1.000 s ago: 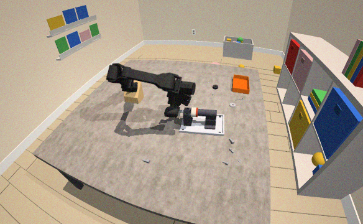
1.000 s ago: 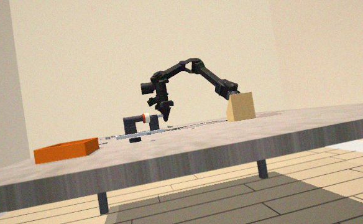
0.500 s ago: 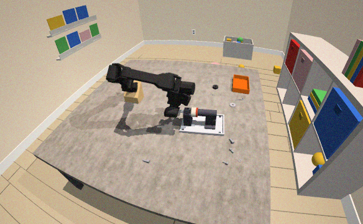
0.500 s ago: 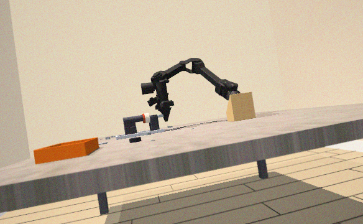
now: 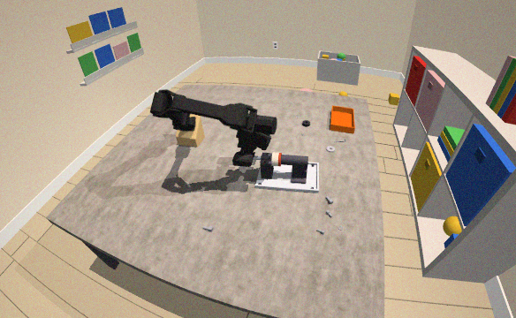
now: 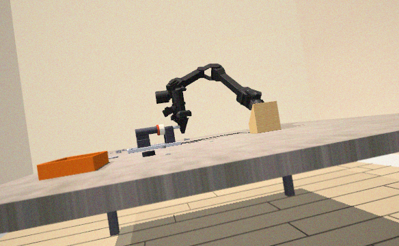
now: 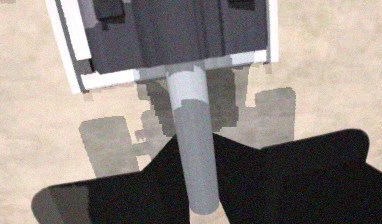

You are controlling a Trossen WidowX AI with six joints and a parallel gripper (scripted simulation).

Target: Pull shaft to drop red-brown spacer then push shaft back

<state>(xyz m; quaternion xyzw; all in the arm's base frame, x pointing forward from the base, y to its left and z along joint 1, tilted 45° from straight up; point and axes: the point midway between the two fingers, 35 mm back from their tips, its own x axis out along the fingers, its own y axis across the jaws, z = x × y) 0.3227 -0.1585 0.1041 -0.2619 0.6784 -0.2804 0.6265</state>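
Note:
The shaft is a grey rod sticking out of the smaller dark support block. My gripper is shut on the shaft near its free end, just outside that block. The red-brown spacer shows as a thin orange-red ring against the big housing block. Cream spacer material fills the space between it and the smaller block. The shaft inside the spacers and housing is hidden.
The blocks stand on a white base plate. An orange tray, a black ring and a pale washer lie beyond it. Several small screws lie nearer the front. A wooden block stands by the arm's base.

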